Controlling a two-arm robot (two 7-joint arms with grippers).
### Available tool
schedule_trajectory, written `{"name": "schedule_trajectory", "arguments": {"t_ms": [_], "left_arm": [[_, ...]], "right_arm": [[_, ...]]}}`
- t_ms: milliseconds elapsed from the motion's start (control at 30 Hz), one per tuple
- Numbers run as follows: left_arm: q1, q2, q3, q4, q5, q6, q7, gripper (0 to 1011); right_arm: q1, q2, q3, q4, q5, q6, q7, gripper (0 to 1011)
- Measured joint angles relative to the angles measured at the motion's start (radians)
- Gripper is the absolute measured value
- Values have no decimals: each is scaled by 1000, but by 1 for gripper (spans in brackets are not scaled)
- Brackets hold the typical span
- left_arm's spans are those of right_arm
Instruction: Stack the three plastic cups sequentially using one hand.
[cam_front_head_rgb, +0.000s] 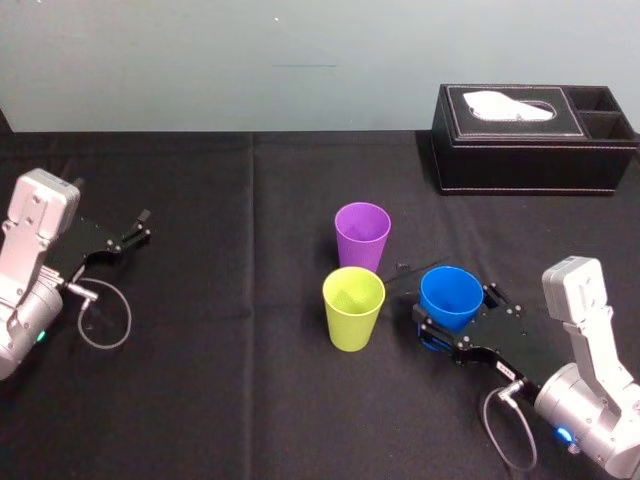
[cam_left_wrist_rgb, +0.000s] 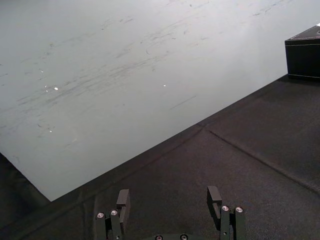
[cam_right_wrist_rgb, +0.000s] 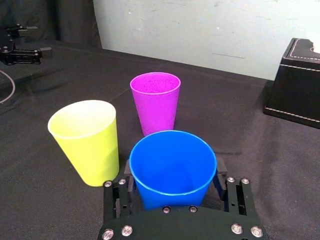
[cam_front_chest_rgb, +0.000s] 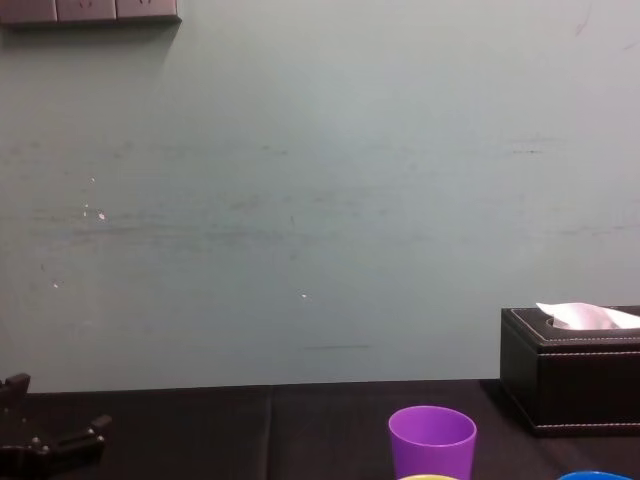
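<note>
Right gripper (cam_front_head_rgb: 452, 310): sat at the near right of the black-clothed table (cam_front_head_rgb: 200, 400), its fingers just starting to close around the blue cup (cam_front_head_rgb: 450, 292).
Blue cup: stood upright, mouth up, just right of the yellow-green cup (cam_front_head_rgb: 353, 308) and not touching it.
Yellow-green cup: stood upright at mid-table, just in front of the purple cup (cam_front_head_rgb: 362, 233).
Purple cup: stood upright, farthest back of the three.
Left gripper (cam_front_head_rgb: 135, 228): rested at the far left with fingers spread wide, holding nothing.
Tissue box (cam_front_head_rgb: 530, 140): sat at the far right, well apart from the cups.
</note>
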Motion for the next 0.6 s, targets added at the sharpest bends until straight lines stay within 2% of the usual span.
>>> {"name": "schedule_trajectory", "arguments": {"t_ms": [67,100,200,533,600], "left_arm": [[0,0,0,0,0,0,0,1011],[0,0,0,0,0,0,0,1011],[0,0,0,0,0,0,0,1011],[0,0,0,0,0,0,0,1011],[0,0,0,0,0,0,0,1011]], "right_arm": [[0,0,0,-1,1,0,0,863],[0,0,0,-1,1,0,0,863],[-1,1,0,-1,1,0,0,778],[-2,0,4,-4,2,1,1,733],[1,1,12,-15,-2,16,4,726]]}}
